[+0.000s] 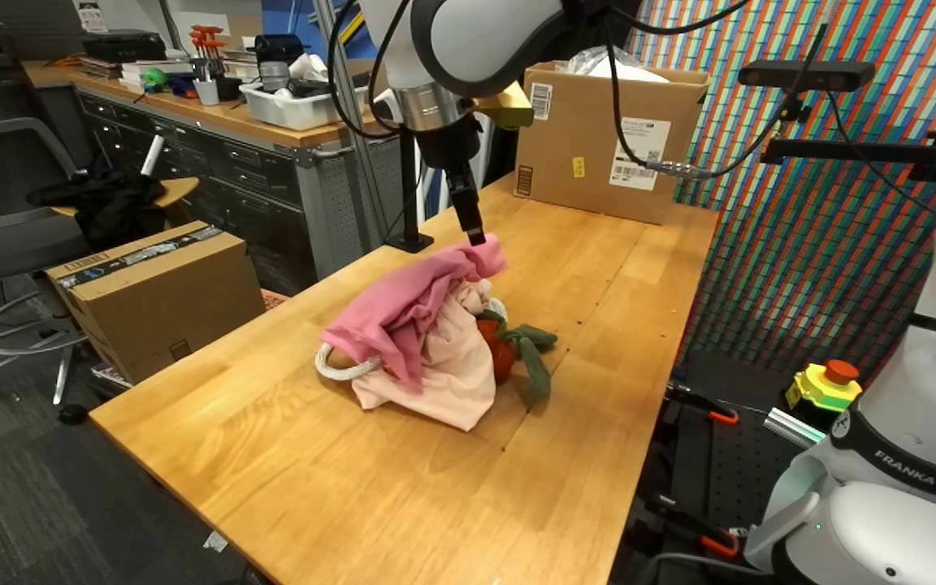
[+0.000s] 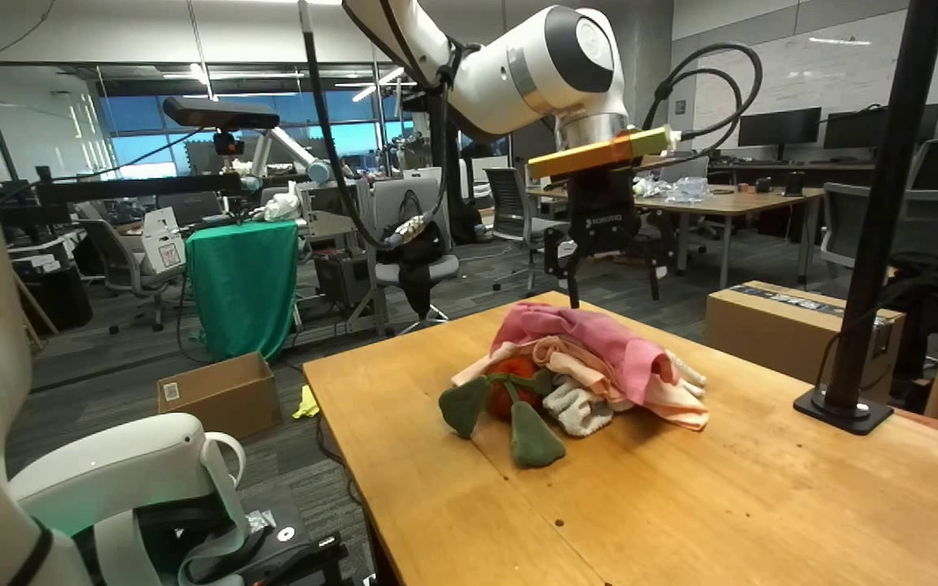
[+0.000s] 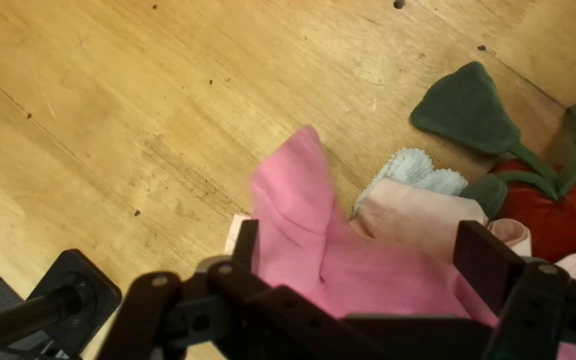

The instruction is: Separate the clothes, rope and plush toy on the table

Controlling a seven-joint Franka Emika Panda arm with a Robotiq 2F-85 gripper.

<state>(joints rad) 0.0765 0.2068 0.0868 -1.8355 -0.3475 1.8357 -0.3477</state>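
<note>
Heaped on the table point(image 1: 273, 455): pink cloth point(image 1: 391, 309) over peach cloth point(image 1: 456, 374). Partly beneath: plush toy point(image 2: 503, 399). Part hidden, looped out at one side: rope point(image 1: 344, 373). Beside the plush toy: white piece point(image 2: 576, 411), cloth or rope end hard to tell. At the table's edge: black post point(image 2: 880, 228); at one end: cardboard box point(image 1: 553, 138). Bent overhead: arm point(image 2: 489, 89), with gripper point(image 2: 614, 299) pointing down over the pink cloth, jaws spread wide.

The arm point(image 2: 497, 89) was held raised and bent, with the wrist point(image 2: 593, 129) turned downward; the gripper point(image 2: 614, 296) was pointed down, its fingers point(image 3: 485, 265) spread wide apart.
</note>
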